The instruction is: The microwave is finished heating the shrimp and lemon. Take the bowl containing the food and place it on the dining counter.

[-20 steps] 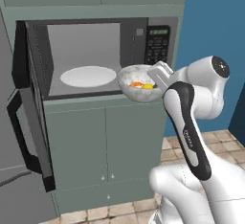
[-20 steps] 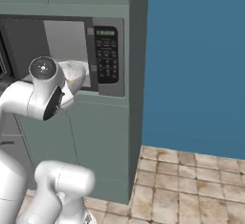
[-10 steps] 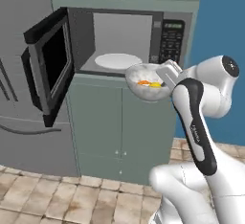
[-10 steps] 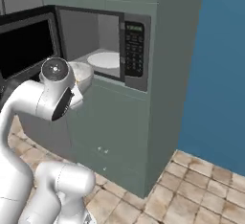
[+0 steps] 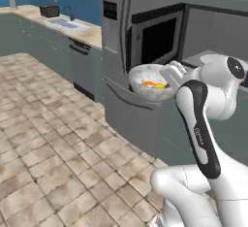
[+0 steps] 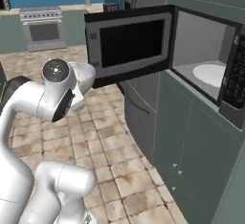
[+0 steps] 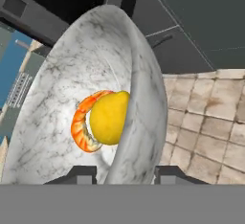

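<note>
Tiled kitchen floor lies below; jaws clench the bowl (image 5: 151, 82) rim, shrimp (image 7: 81, 127) and lemon (image 7: 109, 117) inside, left of microwave (image 6: 191, 60).

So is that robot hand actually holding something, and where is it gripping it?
Yes: the gripper holds the bowl by its rim, one finger inside, one outside.

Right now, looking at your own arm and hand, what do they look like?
My arm is made of smooth, rounded white segments with dark, almost black bands at the joints and a round dark cap at one joint. No cables show. My hand ends in two small dark fingertips.
</note>
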Controlling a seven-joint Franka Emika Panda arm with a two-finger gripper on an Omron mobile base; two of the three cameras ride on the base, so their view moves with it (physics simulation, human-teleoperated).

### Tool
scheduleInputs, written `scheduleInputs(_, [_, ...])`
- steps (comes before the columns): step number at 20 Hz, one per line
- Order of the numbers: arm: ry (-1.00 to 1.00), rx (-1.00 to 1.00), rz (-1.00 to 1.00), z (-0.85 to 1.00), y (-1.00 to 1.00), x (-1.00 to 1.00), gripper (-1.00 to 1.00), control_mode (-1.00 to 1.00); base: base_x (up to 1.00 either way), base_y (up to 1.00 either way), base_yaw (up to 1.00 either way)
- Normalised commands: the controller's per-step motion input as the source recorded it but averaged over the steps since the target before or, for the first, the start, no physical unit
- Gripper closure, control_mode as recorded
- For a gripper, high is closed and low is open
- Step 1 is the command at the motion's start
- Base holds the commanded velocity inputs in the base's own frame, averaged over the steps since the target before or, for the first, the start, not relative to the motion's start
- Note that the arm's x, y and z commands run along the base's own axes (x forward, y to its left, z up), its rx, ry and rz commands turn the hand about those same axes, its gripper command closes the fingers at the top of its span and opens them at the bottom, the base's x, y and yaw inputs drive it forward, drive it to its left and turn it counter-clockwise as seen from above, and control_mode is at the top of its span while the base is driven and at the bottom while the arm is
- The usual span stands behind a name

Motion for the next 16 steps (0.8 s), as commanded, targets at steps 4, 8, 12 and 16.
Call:
scheduleInputs(4, [0.0,0.0,0.0,0.0,0.0,0.0,1.0,1.0,-0.29,-0.01,0.98])
scheduleInputs(8, [0.0,0.0,0.0,0.0,0.0,0.0,1.0,1.0,-0.07,0.0,0.76])
scheduleInputs(12, [0.0,0.0,0.0,0.0,0.0,0.0,1.0,1.0,0.0,0.0,0.54])
scheduleInputs(16, [0.0,0.0,0.0,0.0,0.0,0.0,1.0,1.0,0.0,0.01,0.5])
